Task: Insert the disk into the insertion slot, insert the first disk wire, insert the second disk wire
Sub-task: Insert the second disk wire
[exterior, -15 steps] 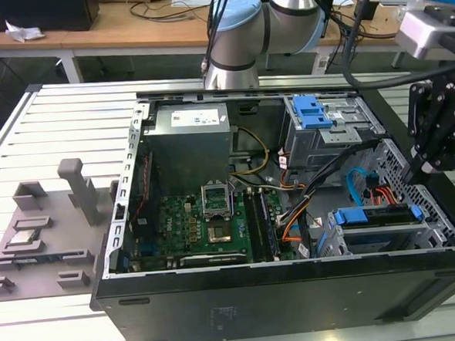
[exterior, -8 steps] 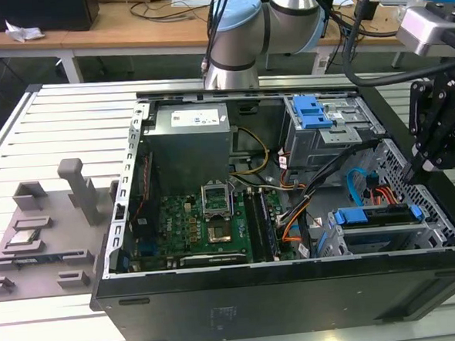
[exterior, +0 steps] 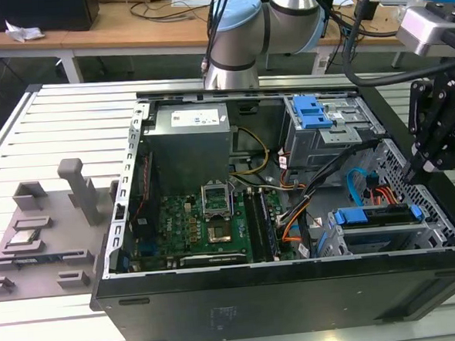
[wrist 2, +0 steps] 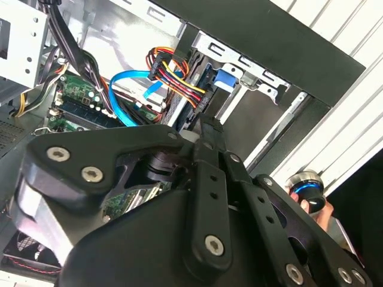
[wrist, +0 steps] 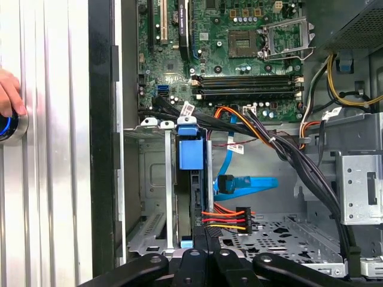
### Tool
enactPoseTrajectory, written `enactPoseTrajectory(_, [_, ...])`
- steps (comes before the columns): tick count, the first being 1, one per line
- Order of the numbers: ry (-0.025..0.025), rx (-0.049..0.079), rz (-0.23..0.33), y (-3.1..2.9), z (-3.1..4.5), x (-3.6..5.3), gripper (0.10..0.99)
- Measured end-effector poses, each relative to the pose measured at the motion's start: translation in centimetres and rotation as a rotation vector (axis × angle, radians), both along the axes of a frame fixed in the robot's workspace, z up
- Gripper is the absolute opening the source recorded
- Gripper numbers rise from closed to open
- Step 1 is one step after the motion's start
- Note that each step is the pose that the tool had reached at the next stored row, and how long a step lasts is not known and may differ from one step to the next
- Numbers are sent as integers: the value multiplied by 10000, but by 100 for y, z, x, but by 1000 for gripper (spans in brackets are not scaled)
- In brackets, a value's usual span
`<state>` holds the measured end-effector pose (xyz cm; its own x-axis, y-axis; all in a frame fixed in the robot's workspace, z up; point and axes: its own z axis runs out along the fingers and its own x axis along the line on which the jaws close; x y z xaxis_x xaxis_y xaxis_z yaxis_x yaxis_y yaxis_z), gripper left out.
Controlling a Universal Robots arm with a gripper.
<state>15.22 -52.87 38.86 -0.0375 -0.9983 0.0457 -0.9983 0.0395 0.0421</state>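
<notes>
The disk [exterior: 377,215] lies in the insertion slot [exterior: 344,241] at the case's front corner, on the exterior view's right. Its blue carrier [wrist: 191,154] shows edge-on in the first wrist view. The first disk wire [wrist: 224,220], orange, red and black with a black plug, runs up to the disk's edge [wrist 2: 176,78]. The second disk wire [wrist: 251,182], a flat blue cable, loops beside the disk, its dark plug end close to it. My gripper [wrist: 202,242] stands at the disk's edge with fingers together, right where the wire bundle ends [wrist 2: 208,125]. Whether they pinch anything is hidden.
A taller grey cage with a blue latch [exterior: 313,111] stands behind the slot. Thick black cables [wrist: 299,161] cross the case beside the motherboard [exterior: 208,226]. Grey fixtures [exterior: 38,228] lie on the table at the exterior view's left. A person's hand [wrist: 7,95] rests on a blue-ringed button outside the case.
</notes>
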Motion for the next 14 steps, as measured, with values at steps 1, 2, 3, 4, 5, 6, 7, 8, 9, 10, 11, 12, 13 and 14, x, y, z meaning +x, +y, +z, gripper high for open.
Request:
enactPoseTrajectory(1, [0,1,0,0,0,0,235])
enactPoseTrajectory(2, [0,1,0,0,0,0,235])
enactPoseTrajectory(3, [0,2,0,0,0,0,235])
enactPoseTrajectory(4, [0,2,0,0,0,0,302])
enactPoseTrajectory(5, [0,3,0,0,0,0,302])
enactPoseTrajectory(6, [0,3,0,0,0,-1,302])
enactPoseTrajectory(7, [0,0,0,4,1,-9,302])
enactPoseTrajectory(8, [0,2,0,27,-4,-33,302])
enactPoseTrajectory(9, [1,3,0,49,-9,-54,302])
enactPoseTrajectory(10, [0,3,0,65,-14,-73,302])
enactPoseTrajectory(11, [0,4,0,103,-32,-118,302])
enactPoseTrajectory(12, [0,4,1,117,-46,-149,302])
enactPoseTrajectory(13, [0,2,4,125,-55,-171,302])
enactPoseTrajectory(14, [0,3,7,135,-72,-214,302])
